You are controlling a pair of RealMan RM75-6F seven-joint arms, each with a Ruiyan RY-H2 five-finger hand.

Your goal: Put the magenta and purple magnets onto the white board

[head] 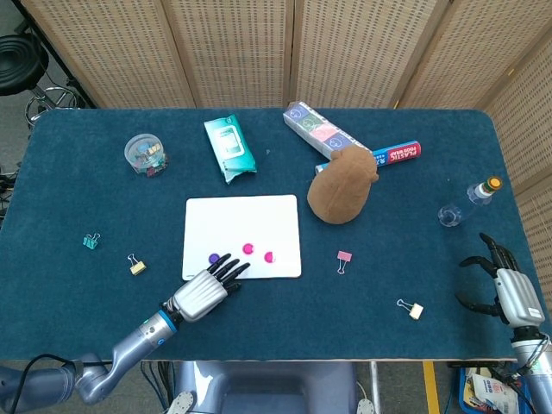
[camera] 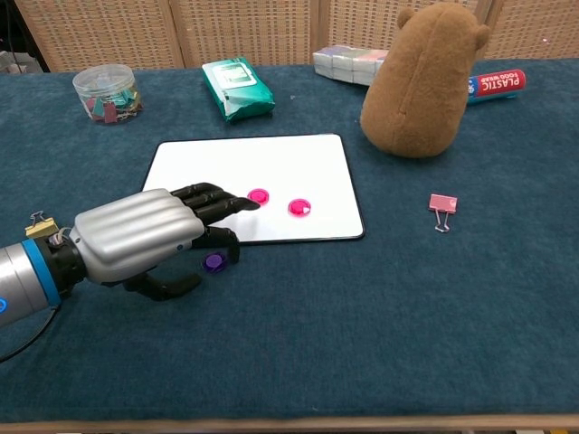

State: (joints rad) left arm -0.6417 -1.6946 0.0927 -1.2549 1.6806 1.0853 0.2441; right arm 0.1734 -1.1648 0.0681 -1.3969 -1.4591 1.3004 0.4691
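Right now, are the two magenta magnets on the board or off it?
On: the left magnet and the right magnet both lie flat inside the board's edge.

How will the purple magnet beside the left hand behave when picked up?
The purple magnet is a small flat disc lying low on the tablecloth, so the left hand may find it hard to pinch. It looks rigid and light. Near the white board it will probably snap down.

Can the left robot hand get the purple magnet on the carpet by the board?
Probably yes. The purple magnet lies on the blue cloth just off the whiteboard, right under the left robot hand, whose fingers hang open above it. Nothing lies between them.
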